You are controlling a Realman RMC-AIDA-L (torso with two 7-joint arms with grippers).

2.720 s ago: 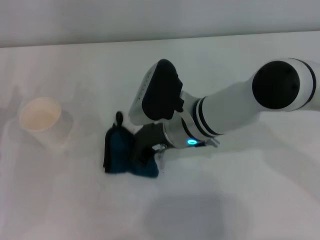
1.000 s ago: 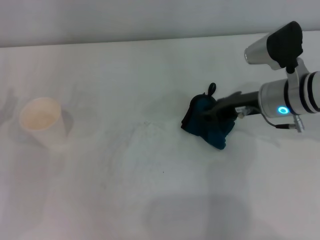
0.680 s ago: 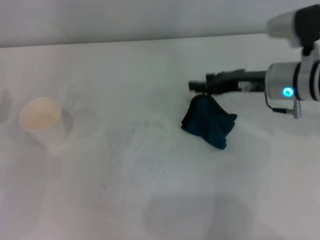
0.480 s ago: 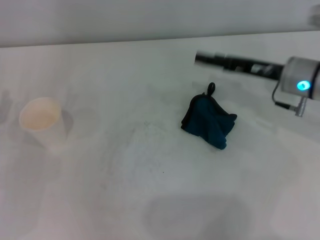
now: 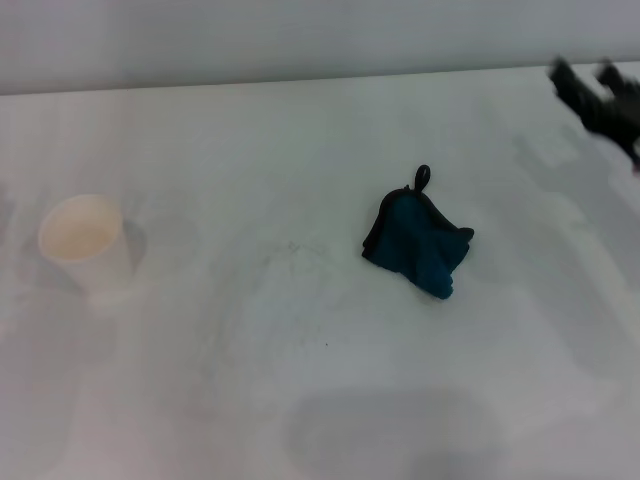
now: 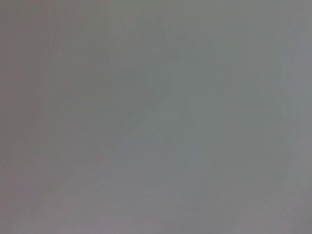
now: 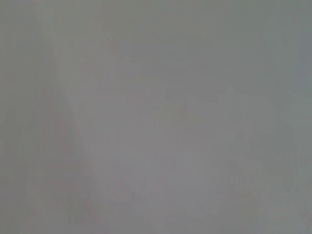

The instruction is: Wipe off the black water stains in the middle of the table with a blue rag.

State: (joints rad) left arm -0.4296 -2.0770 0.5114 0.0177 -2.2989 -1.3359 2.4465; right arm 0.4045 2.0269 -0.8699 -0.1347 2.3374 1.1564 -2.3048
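The blue rag [image 5: 416, 243] lies crumpled in a heap on the white table [image 5: 300, 400], right of the middle, its black loop [image 5: 423, 177] sticking up at the far side. Nothing holds it. My right gripper [image 5: 586, 78] is at the far right edge of the head view, well away from the rag, blurred, its two dark fingertips apart and empty. No coin-sized dark blot shows; only a tiny dark speck [image 5: 325, 345] and a faint one [image 5: 292, 245] mark the table's middle. My left gripper is out of view. Both wrist views show only plain grey.
A white paper cup [image 5: 83, 243] stands upright at the left of the table. The table's far edge [image 5: 300, 82] meets a pale wall.
My right gripper dragged the rag from the left-middle to the right, let it go, and withdrew up and to the far right. The rag now lies still.
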